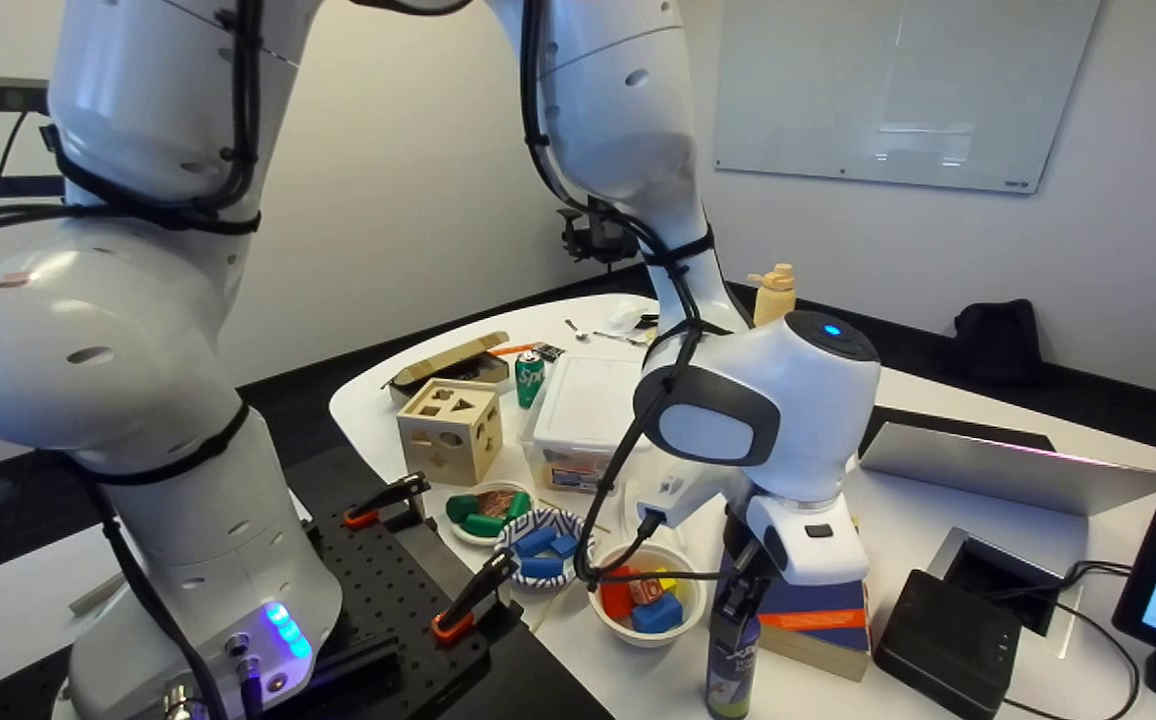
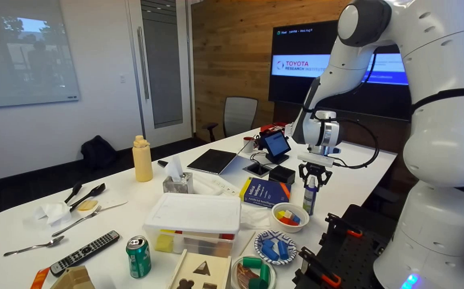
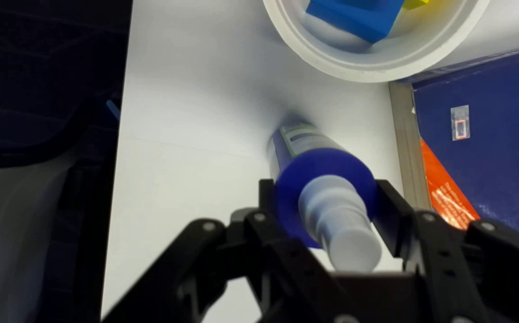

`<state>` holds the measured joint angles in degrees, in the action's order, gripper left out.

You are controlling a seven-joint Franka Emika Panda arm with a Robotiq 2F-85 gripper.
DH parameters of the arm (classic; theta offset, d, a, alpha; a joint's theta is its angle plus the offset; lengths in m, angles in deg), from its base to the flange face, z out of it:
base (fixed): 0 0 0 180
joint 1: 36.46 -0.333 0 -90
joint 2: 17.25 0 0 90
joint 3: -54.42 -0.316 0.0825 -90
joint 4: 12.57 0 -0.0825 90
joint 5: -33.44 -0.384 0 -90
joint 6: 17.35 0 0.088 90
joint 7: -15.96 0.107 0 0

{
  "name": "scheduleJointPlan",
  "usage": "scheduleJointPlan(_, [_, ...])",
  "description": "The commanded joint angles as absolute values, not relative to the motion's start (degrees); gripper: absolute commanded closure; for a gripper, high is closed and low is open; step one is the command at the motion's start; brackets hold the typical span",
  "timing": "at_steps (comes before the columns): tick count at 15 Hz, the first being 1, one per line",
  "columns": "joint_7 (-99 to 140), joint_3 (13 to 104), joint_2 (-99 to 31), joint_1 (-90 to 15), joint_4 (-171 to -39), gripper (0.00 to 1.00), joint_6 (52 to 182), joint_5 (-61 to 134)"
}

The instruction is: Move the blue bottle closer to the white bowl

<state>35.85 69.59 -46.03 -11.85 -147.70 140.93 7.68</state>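
One blue bottle [image 2: 309, 200], upright, clamped between the jaws of the gripper [image 3: 326, 196]. One white bowl [image 3: 367, 74], holding blocks [image 3: 362, 20], near the jaws, apart from the bottle. One book [image 3: 488, 116] beside the jaws.

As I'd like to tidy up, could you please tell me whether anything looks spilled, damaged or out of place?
I see no spill or damage. What looks untidy, in an exterior view, is a crumpled white tissue near a fork and spoon, strewn rather than set out. The blue bottle is upright in the pincer.
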Motion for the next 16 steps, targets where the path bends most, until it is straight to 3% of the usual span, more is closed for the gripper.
scheduleJointPlan(1, [34.3,68.2,-46.5,-11.1,-146.4,0.19,142.3,5.4])
scheduleJointPlan(4, [36.3,70.7,-44.3,-13.4,-146.9,0.01,140.5,8.0])
scheduleJointPlan(11, [45.9,75.1,-32.2,-26.1,-149.4,0.00,128.2,20.5])
scheduleJointPlan(16, [54.2,70.7,-26.1,-32.1,-146.6,0.00,117.5,28.8])
